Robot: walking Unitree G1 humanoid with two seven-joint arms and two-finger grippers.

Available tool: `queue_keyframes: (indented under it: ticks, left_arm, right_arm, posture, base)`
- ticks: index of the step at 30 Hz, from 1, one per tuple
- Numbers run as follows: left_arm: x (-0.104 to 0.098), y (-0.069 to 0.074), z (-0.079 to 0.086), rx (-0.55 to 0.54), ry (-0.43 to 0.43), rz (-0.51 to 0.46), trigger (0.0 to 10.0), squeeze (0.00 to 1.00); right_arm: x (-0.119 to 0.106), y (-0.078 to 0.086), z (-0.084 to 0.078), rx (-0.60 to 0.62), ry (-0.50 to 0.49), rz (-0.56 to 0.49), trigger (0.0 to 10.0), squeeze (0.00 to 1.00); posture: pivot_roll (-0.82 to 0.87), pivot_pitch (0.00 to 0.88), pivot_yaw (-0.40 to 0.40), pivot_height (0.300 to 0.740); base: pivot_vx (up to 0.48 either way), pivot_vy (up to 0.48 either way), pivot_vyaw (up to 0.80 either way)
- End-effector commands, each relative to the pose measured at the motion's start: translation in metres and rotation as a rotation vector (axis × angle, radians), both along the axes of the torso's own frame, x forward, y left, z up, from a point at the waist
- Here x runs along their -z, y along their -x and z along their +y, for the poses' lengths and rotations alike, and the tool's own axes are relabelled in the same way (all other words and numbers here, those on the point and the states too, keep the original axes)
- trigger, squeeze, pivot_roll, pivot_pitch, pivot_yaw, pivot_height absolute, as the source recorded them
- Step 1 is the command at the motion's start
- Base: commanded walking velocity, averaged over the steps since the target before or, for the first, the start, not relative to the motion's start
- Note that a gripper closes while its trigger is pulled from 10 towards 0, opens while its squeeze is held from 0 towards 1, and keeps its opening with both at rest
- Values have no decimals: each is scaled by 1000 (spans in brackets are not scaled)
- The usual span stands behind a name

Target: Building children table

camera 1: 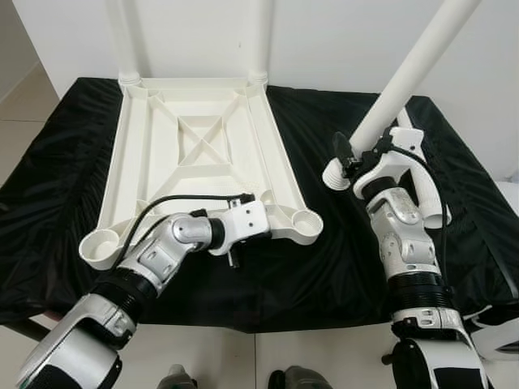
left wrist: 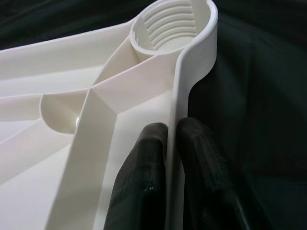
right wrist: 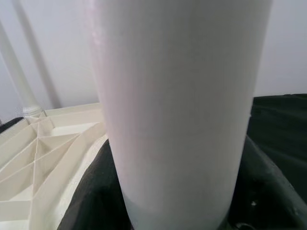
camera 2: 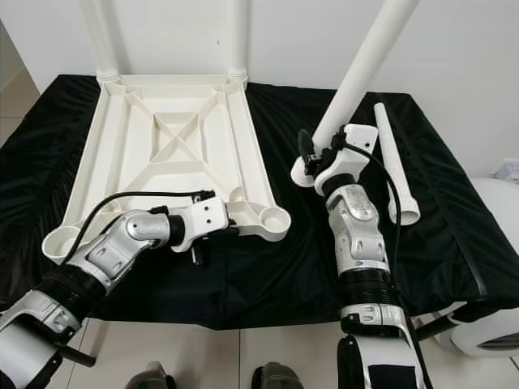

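Left end effector nearest the camera: fingers pinch the near rim of the upturned white tabletop, beside its empty near-right leg socket. The tabletop lies underside-up on the black-covered table; two legs fitted at the far corners run out of frame at the top. Right end effector clamps a white leg, tilted, its top cut off; fingers mostly hidden behind it. A spare leg lies beside the right arm, partly hidden by it.
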State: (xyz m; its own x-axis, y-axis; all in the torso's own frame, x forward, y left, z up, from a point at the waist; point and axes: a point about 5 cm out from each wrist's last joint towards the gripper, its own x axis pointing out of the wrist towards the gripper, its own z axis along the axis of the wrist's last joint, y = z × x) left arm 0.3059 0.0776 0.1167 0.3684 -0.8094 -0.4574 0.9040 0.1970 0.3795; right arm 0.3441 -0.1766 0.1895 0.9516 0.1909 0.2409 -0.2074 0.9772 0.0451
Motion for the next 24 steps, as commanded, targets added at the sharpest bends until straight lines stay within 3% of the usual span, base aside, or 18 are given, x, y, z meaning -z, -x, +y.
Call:
queue_keyframes:
  ticks: [1, 12, 20, 21, 22, 23, 24]
  left_arm:
    - [11, 1, 18, -62, -30, 60, 10000, 0]
    - [16, 7, 19, -57, -30, 73, 10000, 0]
    - [18, 9, 19, -36, -54, 95, 10000, 0]
    - [18, 9, 18, -35, -63, 103, 10000, 953]
    - [18, 9, 17, -35, -75, 97, 10000, 1000]
    - [17, 8, 16, -35, -79, 95, 10000, 631]
    - [17, 8, 16, -35, -79, 95, 10000, 631]
  right_arm:
    - [-1, 1, -2, -1, 14, 1, 10000, 0]
    - [11, 6, -19, 9, 60, 35, 10000, 0]
    - [11, 7, -21, 12, 78, 36, 10000, 0]
    - [10, 7, -20, 12, 81, 34, 10000, 0]
    - [10, 8, -20, 9, 84, 31, 10000, 0]
    - [10, 8, -20, 8, 86, 29, 10000, 0]
    - [10, 8, -20, 8, 86, 29, 10000, 0]
  posture:
    - [-1, 43, -20, 740]
    - [7, 40, -32, 740]
    - [0, 33, -28, 740]
    - [-1, 30, -28, 740]
    - [-1, 29, -26, 740]
    - [-2, 27, -25, 740]
    - [-2, 27, -25, 740]
  base:
    - [0, 0, 0]
    - [0, 0, 0]
    - [0, 0, 0]
    - [0, 0, 0]
    - [0, 0, 0]
    - [0, 0, 0]
    - [0, 0, 0]
